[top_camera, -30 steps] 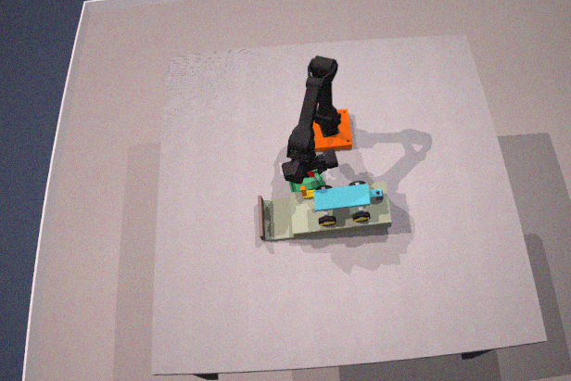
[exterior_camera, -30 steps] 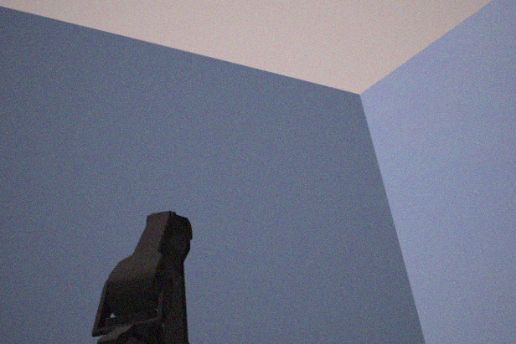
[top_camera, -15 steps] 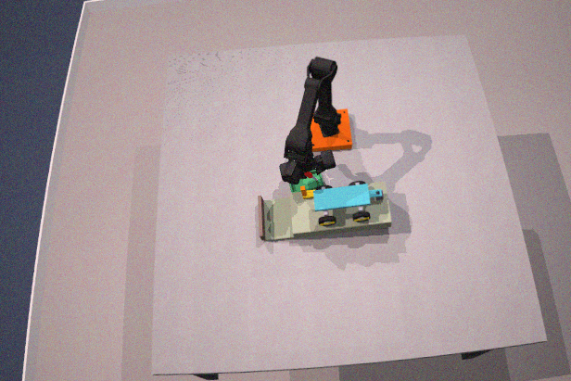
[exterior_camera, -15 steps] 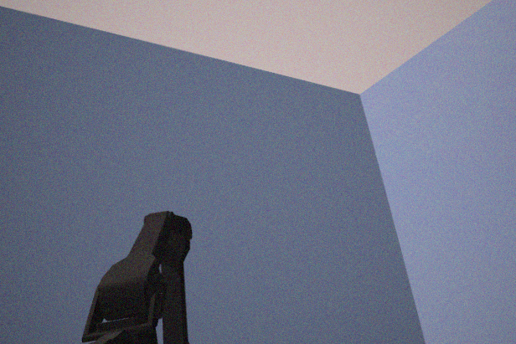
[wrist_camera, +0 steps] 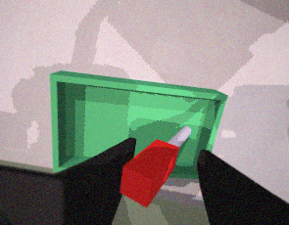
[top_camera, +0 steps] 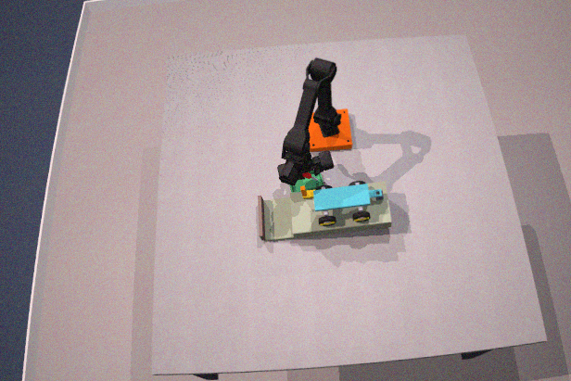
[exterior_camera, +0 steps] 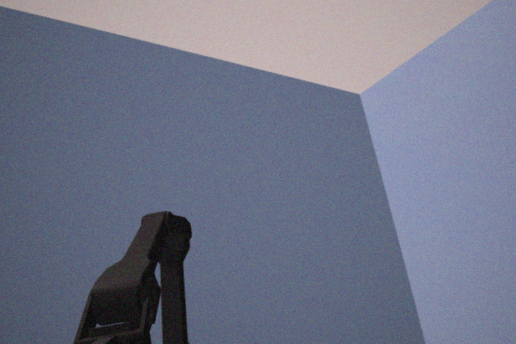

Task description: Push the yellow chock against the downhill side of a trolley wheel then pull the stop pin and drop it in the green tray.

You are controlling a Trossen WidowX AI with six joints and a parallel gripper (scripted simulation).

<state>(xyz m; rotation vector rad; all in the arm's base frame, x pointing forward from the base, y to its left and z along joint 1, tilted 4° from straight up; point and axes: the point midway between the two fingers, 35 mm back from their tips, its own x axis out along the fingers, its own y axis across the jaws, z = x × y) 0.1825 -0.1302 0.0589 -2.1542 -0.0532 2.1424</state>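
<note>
Blue walls [exterior_camera: 251,166] meet a pale ceiling [exterior_camera: 260,7] in the exterior view, with my black arm [top_camera: 303,110] [exterior_camera: 172,300] rising into the lower left of it! Over on the table [top_camera: 324,300] [wrist_camera: 264,147], I stand on my orange base plate [top_camera: 345,144] and reach down to the green tray [top_camera: 310,184] [wrist_camera: 102,117]. And look at my fingers [top_camera: 306,172]: they're parted, gripping nothing, with the red-headed stop pin [top_camera: 307,175] [wrist_camera: 150,171] tilted in the space between them! From the wrist, there's daylight between its red head and my finger on the right of the picture; on the other side the head overlaps my finger in view, so I cannot tell whether they touch. Its pale shank points over the tray, but whether it meets the tray floor, I cannot tell. Right beside all this, the blue trolley [top_camera: 342,197] stands on the pale ramp [top_camera: 306,222] [wrist_camera: 136,215], pin out of its uphill end! The yellow chock [top_camera: 308,194], orange handle up, sits at the downhill side of the trolley's tray-side wheel [top_camera: 323,188], very near it, contact too small to call. Farther down, the brown end board [top_camera: 261,218] stands upright across the ramp's foot
</note>
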